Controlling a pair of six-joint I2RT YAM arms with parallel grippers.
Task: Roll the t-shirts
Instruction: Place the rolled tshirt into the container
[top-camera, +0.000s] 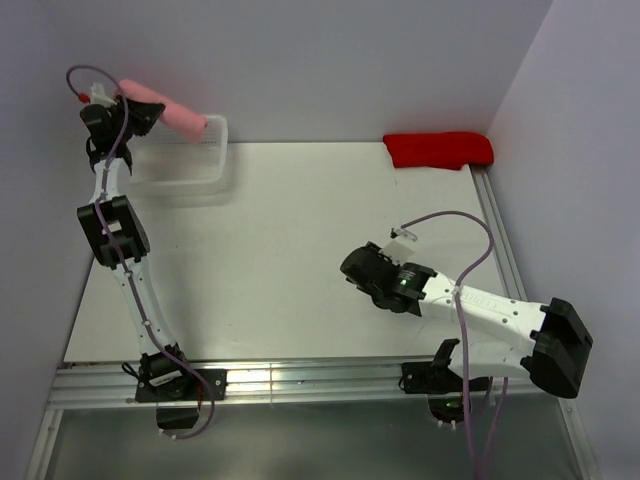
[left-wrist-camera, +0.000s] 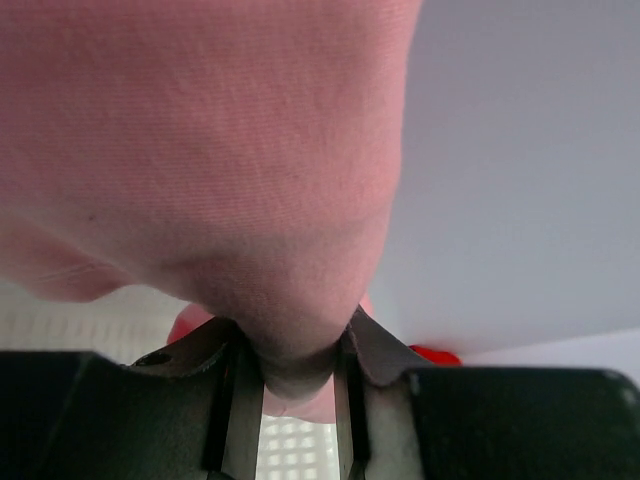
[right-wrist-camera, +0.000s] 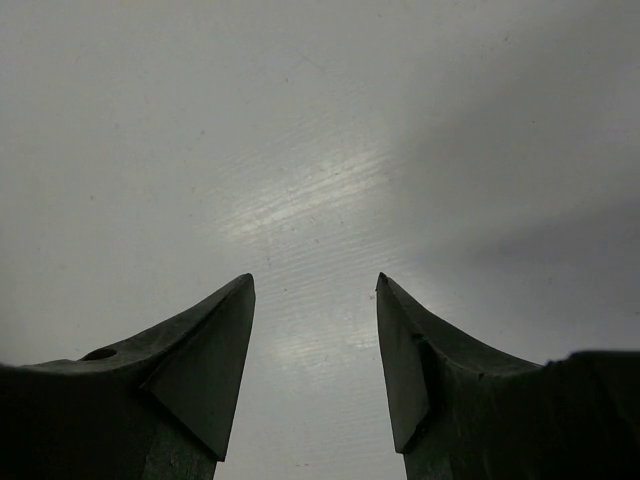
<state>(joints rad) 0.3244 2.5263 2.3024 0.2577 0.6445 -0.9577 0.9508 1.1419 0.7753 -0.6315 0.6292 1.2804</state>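
Observation:
A light-pink t-shirt (top-camera: 168, 110), rolled into a tube, hangs in the air at the back left, over the rim of a clear plastic bin (top-camera: 218, 160). My left gripper (top-camera: 132, 112) is shut on its middle. In the left wrist view the pink t-shirt (left-wrist-camera: 200, 150) fills the upper left, with a fold of it pinched in my left gripper (left-wrist-camera: 295, 345). My right gripper (top-camera: 357, 268) hovers low over the table at centre right. In its own view the right gripper (right-wrist-camera: 315, 285) stands open, with only bare table between the fingers.
A folded red cloth (top-camera: 438, 150) lies in the back right corner of the white table (top-camera: 300, 230). Walls close in at the back and on both sides. A metal rail (top-camera: 300, 378) runs along the near edge by the arm bases.

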